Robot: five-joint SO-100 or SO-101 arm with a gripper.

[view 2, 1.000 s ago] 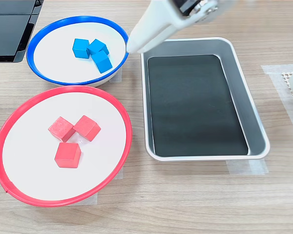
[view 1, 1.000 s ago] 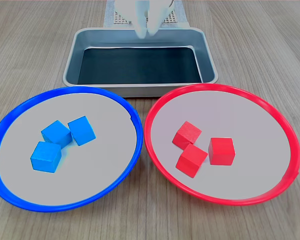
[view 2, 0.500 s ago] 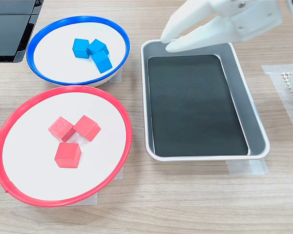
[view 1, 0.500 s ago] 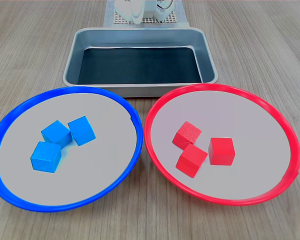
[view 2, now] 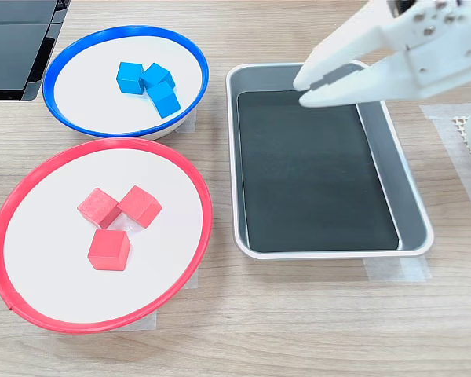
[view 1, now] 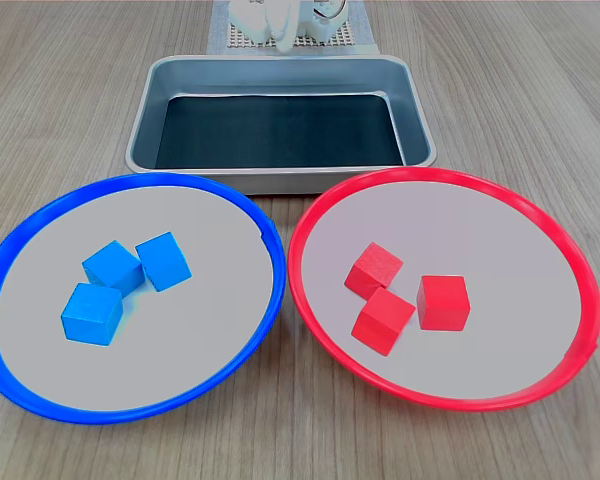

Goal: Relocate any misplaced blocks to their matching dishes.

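Three blue blocks (view 1: 113, 267) (view 2: 147, 82) sit clustered in the blue-rimmed dish (view 1: 180, 350) (view 2: 86, 94). Three red blocks (view 1: 384, 320) (view 2: 139, 206) lie together in the red-rimmed dish (view 1: 500, 250) (view 2: 55, 267). In the second exterior view my white gripper (view 2: 302, 91) hangs above the far end of the metal tray, open a little, nothing between its fingers. In the first exterior view the gripper (view 1: 280, 40) shows only partly at the top edge, behind the tray.
A rectangular metal tray (view 1: 280, 130) (view 2: 314, 173) with a black bottom holds nothing. A white mesh mat (view 1: 240, 38) (view 2: 465, 126) lies by the arm's base. A black device (view 2: 16, 39) sits at the second exterior view's top left.
The gripper has swung away from the blue-rimmed dish, back over the tray toward the arm's base. The blocks have not moved.
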